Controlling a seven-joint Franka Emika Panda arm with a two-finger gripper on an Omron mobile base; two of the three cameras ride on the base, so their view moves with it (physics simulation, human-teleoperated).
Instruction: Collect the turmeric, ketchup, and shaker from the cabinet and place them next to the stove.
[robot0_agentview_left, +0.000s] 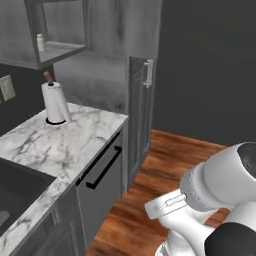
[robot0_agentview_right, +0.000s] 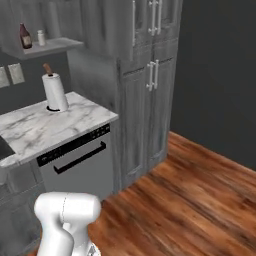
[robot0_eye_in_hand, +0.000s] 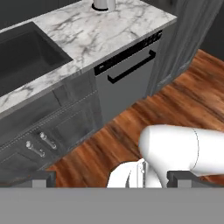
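pincer (robot0_eye_in_hand: 111, 179): jaws wide, empty, held up over the wood floor | slim dark red ketchup bottle (robot0_agentview_right: 25, 36) and tiny pale shaker (robot0_agentview_right: 41, 37): upright on grey cabinet (robot0_agentview_right: 47, 47) shelf, high above marble bench (robot0_agentview_right: 45, 127), well apart from pincer | next: long upward reach

Glossy marble counter (robot0_agentview_left: 65, 145); seemingly wooden floor (robot0_agentview_right: 200, 200)

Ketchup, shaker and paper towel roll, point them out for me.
ketchup (robot0_agentview_right: 24, 36), right base view, bottle's dark red body.
shaker (robot0_agentview_right: 41, 37), right base view, its pale middle.
paper towel roll (robot0_agentview_left: 55, 102), left base view, white side of the roll.
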